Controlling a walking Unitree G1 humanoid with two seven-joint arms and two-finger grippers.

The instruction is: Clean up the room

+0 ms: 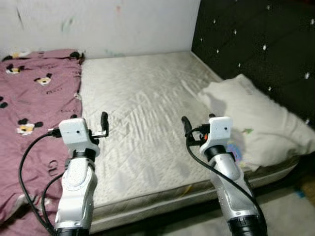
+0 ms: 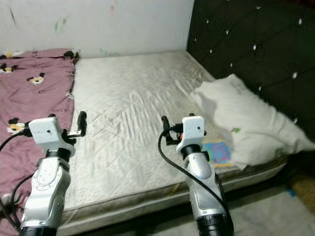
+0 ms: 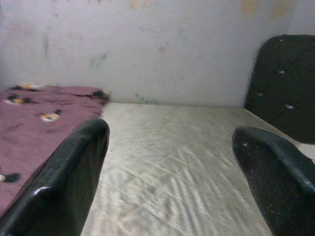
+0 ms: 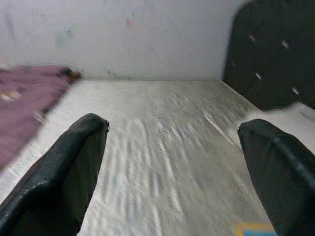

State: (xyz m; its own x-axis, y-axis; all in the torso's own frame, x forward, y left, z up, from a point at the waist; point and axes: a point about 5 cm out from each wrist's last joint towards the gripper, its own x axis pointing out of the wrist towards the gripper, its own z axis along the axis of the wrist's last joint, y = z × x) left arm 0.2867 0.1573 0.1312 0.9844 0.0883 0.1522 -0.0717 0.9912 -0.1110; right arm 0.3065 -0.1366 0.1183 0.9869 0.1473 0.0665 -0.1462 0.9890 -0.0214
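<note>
Both jaws spread wide over the bare mattress (image 1: 142,123) - left gripper (image 3: 170,182), right gripper (image 4: 172,172), purple blanket (image 1: 34,113) left, pillow (image 1: 256,118) right - neither touched

Dim, even indoor light; soft grainy frames, right wrist view motion-blurred.

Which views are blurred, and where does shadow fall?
Left eye view: mostly sharp; the pillow casts a soft shadow on the mattress. Right wrist view: mattress smeared by blur, blanket soft. Left wrist view: the near fingers are out of focus, and the wall is evenly lit.
</note>
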